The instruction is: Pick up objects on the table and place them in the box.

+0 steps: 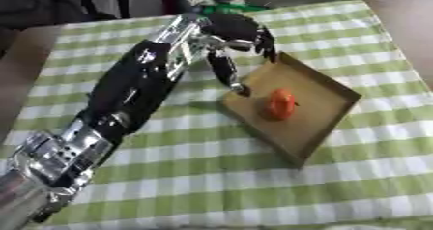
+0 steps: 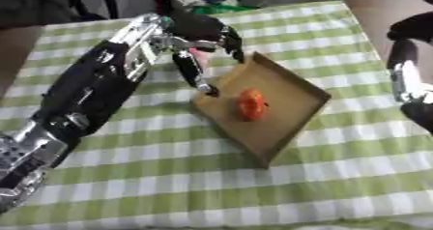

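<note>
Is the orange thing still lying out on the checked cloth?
No, the orange thing lies inside the brown box.

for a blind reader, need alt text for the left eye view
An orange object lies in a shallow cardboard box on a green checked tablecloth. The robot's left hand hovers open over the box's far-left edge, fingers pointing down.
</note>
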You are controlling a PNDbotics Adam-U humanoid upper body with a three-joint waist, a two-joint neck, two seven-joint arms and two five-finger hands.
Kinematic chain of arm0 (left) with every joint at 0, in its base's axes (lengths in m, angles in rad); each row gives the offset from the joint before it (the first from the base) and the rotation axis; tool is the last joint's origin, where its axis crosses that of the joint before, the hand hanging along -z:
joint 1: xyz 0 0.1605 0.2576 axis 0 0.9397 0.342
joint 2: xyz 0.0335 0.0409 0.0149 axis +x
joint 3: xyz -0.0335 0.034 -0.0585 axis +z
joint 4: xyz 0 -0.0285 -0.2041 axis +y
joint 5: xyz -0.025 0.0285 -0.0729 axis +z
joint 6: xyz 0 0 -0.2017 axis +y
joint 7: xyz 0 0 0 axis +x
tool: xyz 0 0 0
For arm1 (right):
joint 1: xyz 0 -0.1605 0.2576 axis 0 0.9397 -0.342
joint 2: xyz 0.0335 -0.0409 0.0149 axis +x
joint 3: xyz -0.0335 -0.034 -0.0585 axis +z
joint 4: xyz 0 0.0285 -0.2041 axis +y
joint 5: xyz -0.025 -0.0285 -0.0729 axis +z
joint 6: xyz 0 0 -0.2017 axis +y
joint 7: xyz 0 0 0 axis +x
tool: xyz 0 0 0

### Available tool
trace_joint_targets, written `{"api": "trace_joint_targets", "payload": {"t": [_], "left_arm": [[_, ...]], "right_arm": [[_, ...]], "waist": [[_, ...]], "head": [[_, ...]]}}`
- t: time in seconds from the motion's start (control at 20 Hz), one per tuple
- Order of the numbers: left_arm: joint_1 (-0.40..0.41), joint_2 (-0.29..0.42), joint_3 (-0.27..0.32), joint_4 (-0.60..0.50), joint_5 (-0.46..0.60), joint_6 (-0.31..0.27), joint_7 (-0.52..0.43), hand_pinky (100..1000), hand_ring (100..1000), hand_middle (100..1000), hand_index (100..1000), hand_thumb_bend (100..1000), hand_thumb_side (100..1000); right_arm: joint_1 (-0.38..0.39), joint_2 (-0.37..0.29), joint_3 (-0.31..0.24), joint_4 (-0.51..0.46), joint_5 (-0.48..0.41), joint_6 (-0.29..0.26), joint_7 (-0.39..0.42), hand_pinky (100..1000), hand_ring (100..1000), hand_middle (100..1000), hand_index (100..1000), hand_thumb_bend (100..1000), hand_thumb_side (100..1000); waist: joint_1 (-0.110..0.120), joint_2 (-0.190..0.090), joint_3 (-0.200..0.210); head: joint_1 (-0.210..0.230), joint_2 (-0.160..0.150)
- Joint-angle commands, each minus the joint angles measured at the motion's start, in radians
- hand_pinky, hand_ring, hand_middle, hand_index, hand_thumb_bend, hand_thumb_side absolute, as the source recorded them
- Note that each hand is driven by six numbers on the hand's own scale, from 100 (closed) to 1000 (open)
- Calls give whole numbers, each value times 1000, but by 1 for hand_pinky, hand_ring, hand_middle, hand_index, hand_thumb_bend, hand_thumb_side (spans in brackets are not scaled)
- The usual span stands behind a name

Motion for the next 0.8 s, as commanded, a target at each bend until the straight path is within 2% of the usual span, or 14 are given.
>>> {"api": "trace_joint_targets", "payload": {"t": [0.05, 0.35, 0.6, 0.8], "left_arm": [[-30, 35, 64, 47, -47, 27, -1, 748, 650, 631, 783, 520, 303], [-46, 10, 153, 152, -170, 179, 60, 736, 635, 624, 781, 518, 311], [-55, -12, 184, 179, -273, 289, 129, 732, 623, 617, 773, 524, 310], [-55, -30, 194, 203, -328, 338, 175, 720, 607, 605, 763, 501, 294]], "right_arm": [[-6, -22, -9, -16, 2, -1, -4, 821, 695, 640, 932, 100, 441], [-7, -19, -8, -15, 3, -2, -3, 821, 694, 640, 932, 100, 439], [-8, -18, -7, -15, 2, -2, -1, 821, 695, 640, 932, 100, 439], [-9, -16, -6, -14, 1, -2, 0, 821, 694, 639, 931, 100, 440]], "waist": [[-6, -17, 1], [-9, -14, -3], [-12, -14, -6], [-11, -14, -7]], "head": [[-5, 5], [-6, 5], [-5, 5], [-5, 5]]}}
